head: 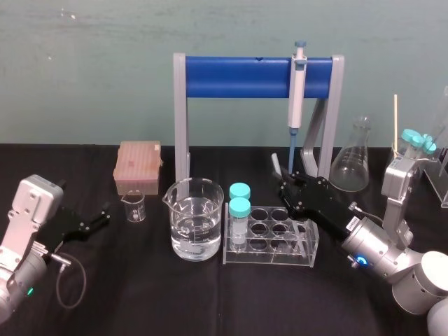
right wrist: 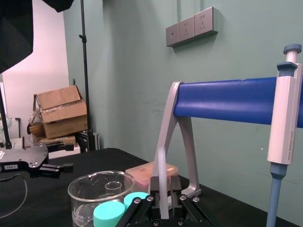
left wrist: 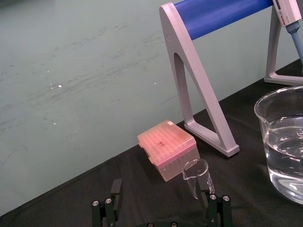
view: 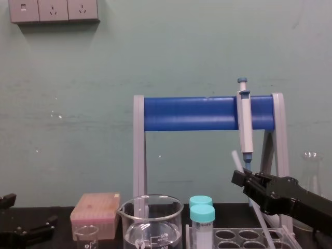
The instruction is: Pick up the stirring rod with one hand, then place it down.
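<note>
Head view: black right end effector (head: 283, 180) gripped the thin translucent glass stirring rod (head: 276, 163) at three o'clock; left end effector (head: 106, 215), nine o'clock, gaped open.

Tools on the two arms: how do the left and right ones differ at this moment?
The right tool is shut on the glass rod, while the left tool is open and holds nothing. The right tool hangs above the tube rack; the left tool sits low near the small beaker. Both are black with jointed fingers.
</note>
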Controlling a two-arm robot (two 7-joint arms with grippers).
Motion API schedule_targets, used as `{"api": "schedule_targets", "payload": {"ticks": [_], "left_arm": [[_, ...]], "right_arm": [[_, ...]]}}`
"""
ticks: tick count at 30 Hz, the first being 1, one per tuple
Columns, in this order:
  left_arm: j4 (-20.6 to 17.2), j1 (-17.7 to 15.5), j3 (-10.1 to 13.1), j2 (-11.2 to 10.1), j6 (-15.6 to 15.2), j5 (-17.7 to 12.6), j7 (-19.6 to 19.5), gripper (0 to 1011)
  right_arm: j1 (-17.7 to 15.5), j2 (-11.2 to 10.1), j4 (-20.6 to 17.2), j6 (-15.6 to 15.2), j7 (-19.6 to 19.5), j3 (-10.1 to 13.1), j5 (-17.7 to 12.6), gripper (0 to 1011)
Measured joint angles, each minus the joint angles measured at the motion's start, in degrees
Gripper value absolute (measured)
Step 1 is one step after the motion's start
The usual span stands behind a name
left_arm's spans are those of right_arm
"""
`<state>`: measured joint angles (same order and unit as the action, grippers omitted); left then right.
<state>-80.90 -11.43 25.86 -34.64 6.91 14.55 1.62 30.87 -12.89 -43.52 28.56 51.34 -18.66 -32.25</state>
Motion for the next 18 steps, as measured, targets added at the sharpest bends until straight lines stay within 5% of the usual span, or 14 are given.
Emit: {"api": "schedule_targets", "payload": {"ticks": [18], "left_arm": [[0.00,0.00,0.00,0.00,0.00,0.00,0.00,1000]], "right_arm": [[0.00,0.01,0.08,0.07,0.12,0.01,-0.08,682]]}}
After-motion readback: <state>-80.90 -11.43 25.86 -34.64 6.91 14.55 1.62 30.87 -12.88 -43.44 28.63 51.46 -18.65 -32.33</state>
